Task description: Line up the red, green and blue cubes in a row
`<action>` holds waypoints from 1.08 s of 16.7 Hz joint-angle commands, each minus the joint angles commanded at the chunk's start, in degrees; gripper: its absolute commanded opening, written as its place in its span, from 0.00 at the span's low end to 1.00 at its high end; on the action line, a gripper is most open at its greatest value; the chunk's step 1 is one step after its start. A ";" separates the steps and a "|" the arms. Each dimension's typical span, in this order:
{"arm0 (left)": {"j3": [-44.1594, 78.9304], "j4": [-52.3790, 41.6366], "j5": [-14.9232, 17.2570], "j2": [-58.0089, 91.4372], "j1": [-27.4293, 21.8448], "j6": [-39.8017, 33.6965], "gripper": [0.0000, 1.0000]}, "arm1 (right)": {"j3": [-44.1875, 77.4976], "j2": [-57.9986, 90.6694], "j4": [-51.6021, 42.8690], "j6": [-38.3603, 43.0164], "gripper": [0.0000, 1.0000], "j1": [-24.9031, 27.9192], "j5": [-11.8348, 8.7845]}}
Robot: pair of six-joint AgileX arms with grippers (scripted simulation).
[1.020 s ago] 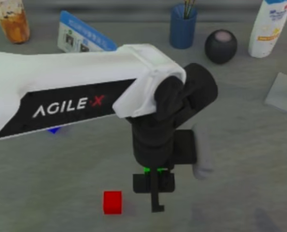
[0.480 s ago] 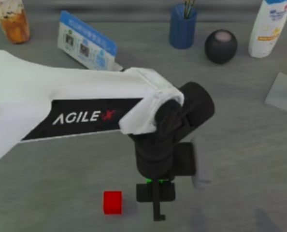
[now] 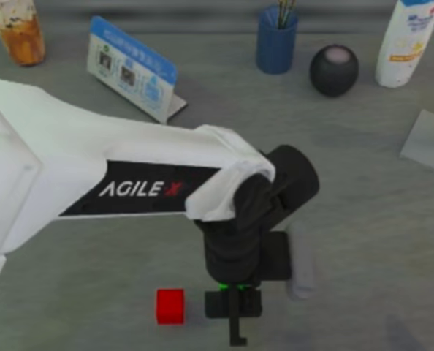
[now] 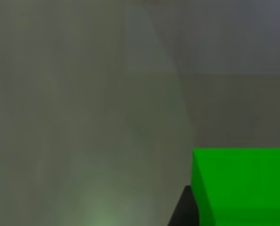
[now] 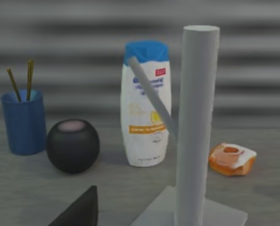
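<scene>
The red cube [image 3: 169,306] rests on the table near the front edge. Just to its right, my left gripper [image 3: 234,310] points straight down and is shut on the green cube [image 3: 234,287], of which only thin green slivers show under the wrist. In the left wrist view the green cube [image 4: 241,186] fills the corner, with one dark finger [image 4: 183,213] against its side. I cannot tell whether the cube touches the table. The blue cube is hidden, with my left arm covering much of the table's left half. Only one dark fingertip [image 5: 81,209] of my right gripper shows.
Along the back stand a stained jar [image 3: 20,29], a blue-and-white card [image 3: 133,69], a blue pen cup [image 3: 277,40], a black round speaker [image 3: 334,69] and a white bottle [image 3: 407,40]. A grey stand [image 3: 429,139] with a white post [image 5: 196,122] sits at the right, near an orange object [image 5: 232,158].
My left arm has swung toward the front edge, carrying the green cube a little nearer that edge beside the red cube. The blue cube, glimpsed earlier, is now covered.
</scene>
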 joint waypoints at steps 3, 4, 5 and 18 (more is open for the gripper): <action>0.00 0.00 0.00 0.00 0.00 0.00 0.30 | 0.00 0.00 0.00 0.00 1.00 0.00 0.00; 0.00 0.00 0.00 0.00 0.00 0.00 0.38 | 0.00 0.00 0.00 0.00 1.00 0.00 0.00; 0.00 0.00 0.00 0.00 0.00 0.00 0.45 | 0.00 0.00 0.00 0.00 1.00 0.00 0.00; 0.00 0.00 0.00 0.00 0.00 0.00 1.00 | 0.00 0.00 0.00 0.00 1.00 0.00 0.00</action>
